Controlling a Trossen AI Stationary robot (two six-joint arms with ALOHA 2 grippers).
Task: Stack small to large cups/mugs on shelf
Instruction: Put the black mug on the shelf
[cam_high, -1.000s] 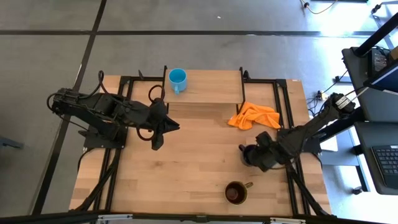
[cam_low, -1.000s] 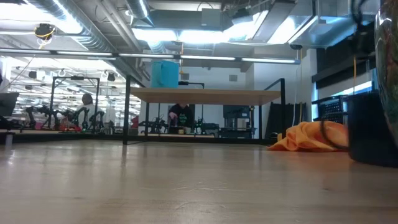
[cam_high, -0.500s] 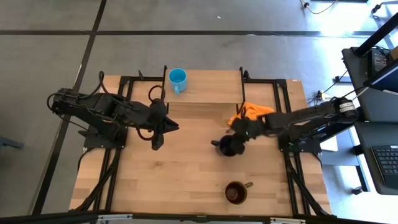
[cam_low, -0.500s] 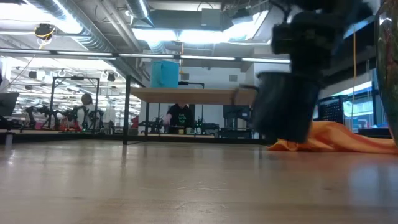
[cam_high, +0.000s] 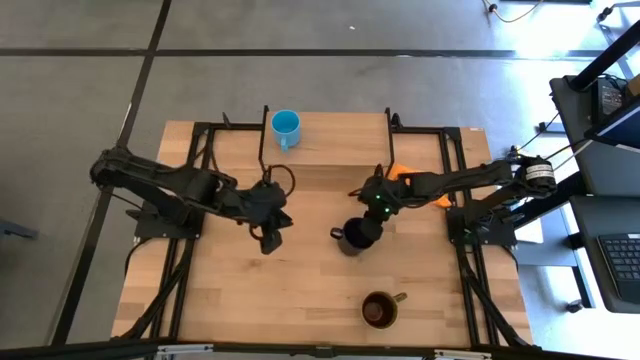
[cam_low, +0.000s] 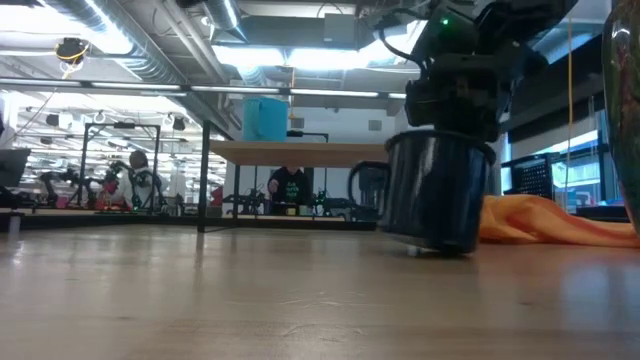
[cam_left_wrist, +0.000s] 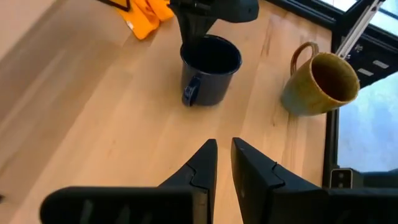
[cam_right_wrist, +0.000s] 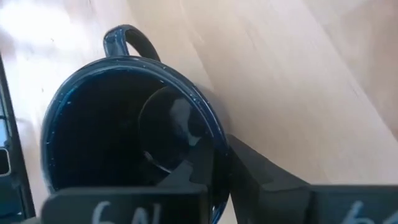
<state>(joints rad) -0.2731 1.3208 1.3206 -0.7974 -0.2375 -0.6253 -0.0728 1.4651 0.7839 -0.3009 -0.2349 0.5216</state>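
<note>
Light wood tabletop (cam_high: 300, 280) is seen mid-table under a glossy black mug (cam_high: 353, 236), handle out, rim pinched by the right gripper (cam_high: 372, 212). Left gripper (cam_high: 271, 241) is held nearby, fingers nearly together on nothing.

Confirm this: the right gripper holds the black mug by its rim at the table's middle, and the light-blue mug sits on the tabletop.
Not quite. The right gripper does pinch the black mug by its rim, but the light-blue mug stands on the shelf, as the low view shows.
</note>
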